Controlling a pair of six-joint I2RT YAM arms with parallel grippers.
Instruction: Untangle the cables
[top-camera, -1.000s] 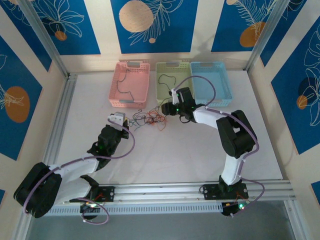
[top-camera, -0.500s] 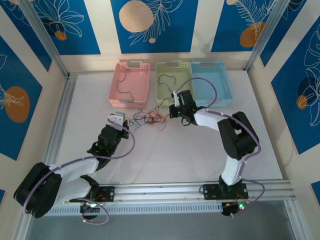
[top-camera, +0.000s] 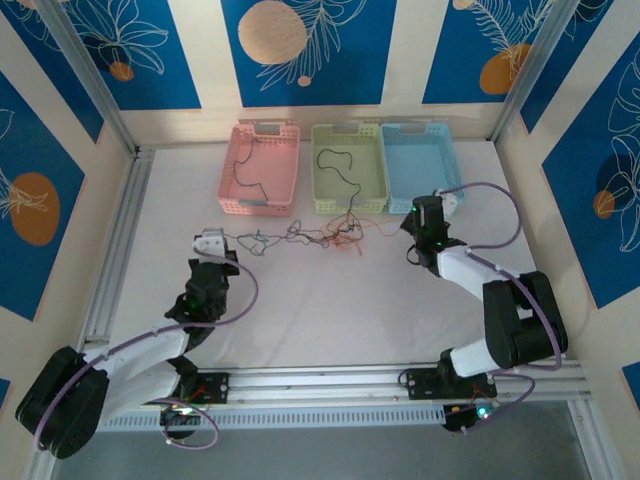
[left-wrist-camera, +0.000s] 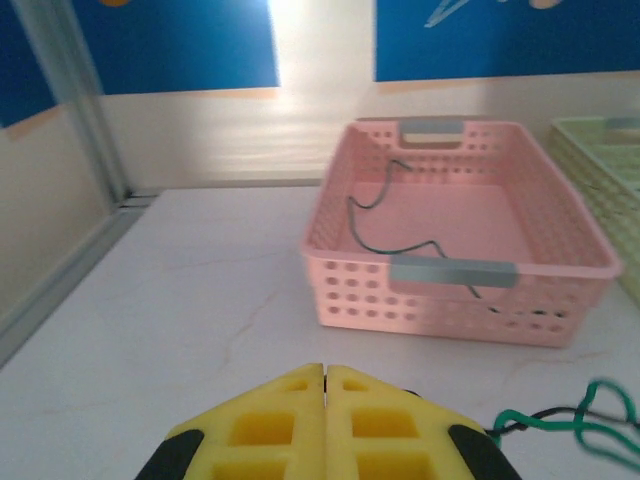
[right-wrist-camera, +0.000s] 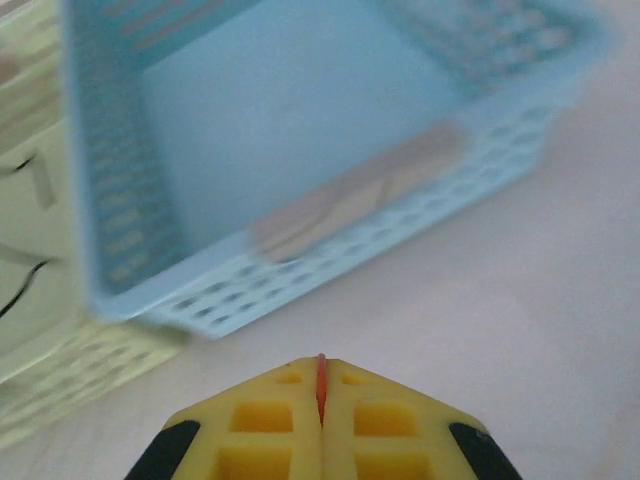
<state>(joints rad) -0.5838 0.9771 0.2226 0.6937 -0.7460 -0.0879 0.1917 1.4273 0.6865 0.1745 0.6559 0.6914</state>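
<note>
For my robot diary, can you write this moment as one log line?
left gripper: shut on cables, left end | right gripper: shut on orange-red cable | cables: stretched between both grippers

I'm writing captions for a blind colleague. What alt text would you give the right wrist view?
Two yellow fingers of the right gripper are shut on a thin orange-red cable pinched between their tips. Beyond them, slightly blurred, a blue basket stands on the white table, with a green basket holding a dark cable at the left edge.
</note>
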